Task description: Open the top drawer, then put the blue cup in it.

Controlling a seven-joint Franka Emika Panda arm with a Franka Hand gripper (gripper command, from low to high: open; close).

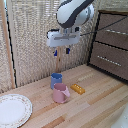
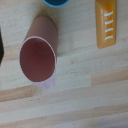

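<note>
The hand point(image 1: 61, 51) hangs high in the upper middle of the frame, fingers apart and holding nothing. Below it on the table point(image 1: 100, 102), the blue cup point(image 1: 56, 80) touches the pink cup point(image 1: 61, 93). At right, the top drawer point(image 1: 113, 30) is closed.

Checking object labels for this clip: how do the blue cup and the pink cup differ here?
The blue cup stands upright, and so does the pink cup, its mouth open to the wrist view. The blue cup looks slightly smaller than the pink cup. The blue cup sits farther back toward the woven screen; the pink cup stands nearer the camera. Both rest on the wooden tabletop, close together.
</note>
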